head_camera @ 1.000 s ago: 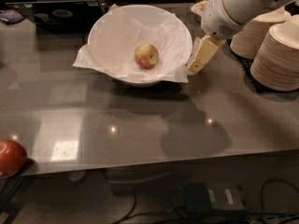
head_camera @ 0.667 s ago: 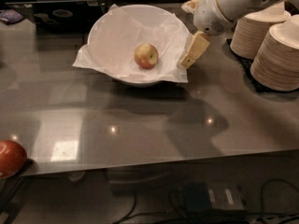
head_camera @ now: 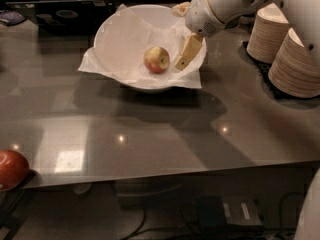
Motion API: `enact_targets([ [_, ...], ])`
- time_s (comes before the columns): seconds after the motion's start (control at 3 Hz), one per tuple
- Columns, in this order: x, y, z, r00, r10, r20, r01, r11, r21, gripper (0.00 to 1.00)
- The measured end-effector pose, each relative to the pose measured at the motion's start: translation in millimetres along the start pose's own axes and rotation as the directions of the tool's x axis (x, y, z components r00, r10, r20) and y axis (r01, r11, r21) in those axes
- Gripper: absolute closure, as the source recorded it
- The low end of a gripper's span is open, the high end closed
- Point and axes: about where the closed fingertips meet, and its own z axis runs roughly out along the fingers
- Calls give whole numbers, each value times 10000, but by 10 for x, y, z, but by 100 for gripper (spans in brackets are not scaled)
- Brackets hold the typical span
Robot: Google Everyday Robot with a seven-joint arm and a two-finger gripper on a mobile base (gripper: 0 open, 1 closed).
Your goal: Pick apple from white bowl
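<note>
The small yellow-green apple [head_camera: 156,59] with a red blush lies in the middle of the white bowl [head_camera: 122,39], which is lined with crinkled white paper overhanging the rim. My gripper [head_camera: 178,36] hangs from the white arm coming in from the upper right. It is over the bowl's right side, just right of the apple and not touching it. It is open and empty. One beige finger [head_camera: 187,51] points down into the bowl, and the other shows at the far rim.
Two stacks of beige paper bowls [head_camera: 295,64] stand on a dark mat at the right. A larger dark red apple [head_camera: 10,169] sits at the table's front left edge. Dark devices [head_camera: 65,14] lie behind the bowl at the back left.
My gripper has moved left, from outside the bowl's right rim to over the bowl's inside, closer to the apple. The apple and bowl have not moved.
</note>
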Motion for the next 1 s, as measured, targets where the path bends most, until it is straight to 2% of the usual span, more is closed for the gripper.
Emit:
enact_targets([
  [0.33, -13, -27, 142, 10000, -42, 19, 43, 9998, -207, 3],
  [1.0, 140, -62, 249, 9990, 158, -420, -162, 9998, -85, 16],
])
